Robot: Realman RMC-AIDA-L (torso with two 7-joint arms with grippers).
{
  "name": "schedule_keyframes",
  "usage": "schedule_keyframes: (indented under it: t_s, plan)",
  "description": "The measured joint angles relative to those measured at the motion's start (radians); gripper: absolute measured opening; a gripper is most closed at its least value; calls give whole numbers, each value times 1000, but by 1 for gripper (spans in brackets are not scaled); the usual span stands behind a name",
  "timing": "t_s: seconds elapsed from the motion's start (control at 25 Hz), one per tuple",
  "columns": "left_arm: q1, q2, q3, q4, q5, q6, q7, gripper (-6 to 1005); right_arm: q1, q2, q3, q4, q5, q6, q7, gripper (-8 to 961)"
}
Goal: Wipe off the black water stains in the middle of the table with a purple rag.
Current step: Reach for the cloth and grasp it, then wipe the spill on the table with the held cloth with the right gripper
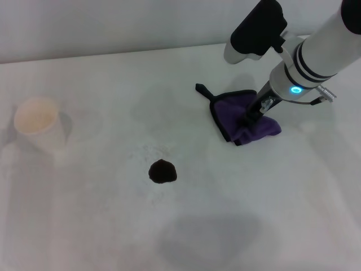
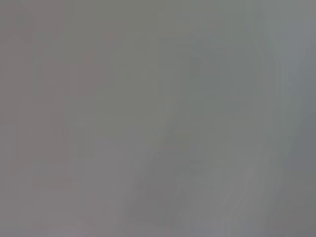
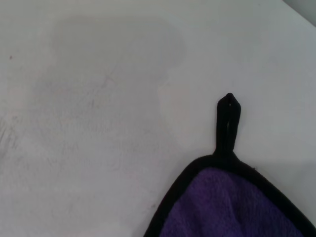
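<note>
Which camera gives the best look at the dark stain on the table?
The head view: the stain sits whole on the white table, apart from the rag. The right wrist view shows only rag and tabletop; the left wrist view shows nothing recognizable.

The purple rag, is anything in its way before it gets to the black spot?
Nothing visible. Only bare table lies between the purple rag, under the right gripper, and the black water stains. The paper cup stands far off.

Place: a bare test bench, like a lab or robot trial room.
Surface: a plain white table fills the view, meeting a pale wall at 12 o'clock.
Props: a paper cup at 9 o'clock, a purple rag at 2 o'clock, one dark stain near centre.
</note>
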Motion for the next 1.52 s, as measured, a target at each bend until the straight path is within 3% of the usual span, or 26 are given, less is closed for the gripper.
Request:
schedule_keyframes:
  t_s: [0.04,0.44,0.96,1.2,1.52]
  plan:
    - [2,0,0,0,0,0,0,893,0,0,0,0,-1,0,0,497]
    - [15,1,0,-2,0,-1,0,892,-1,-3,10,18,28,8,52,136]
    - [28,2,8,-2,6,-26,-14,892,-142,-2,2,-273,265,88,81,83]
    - [34,4,8,-2,7,-30,-14,892,-170,2,-152,-340,445,76,86,83]
    - [37,7,10,-10,8,-30,-14,892,-178,6,-387,-318,480,-87,152,84]
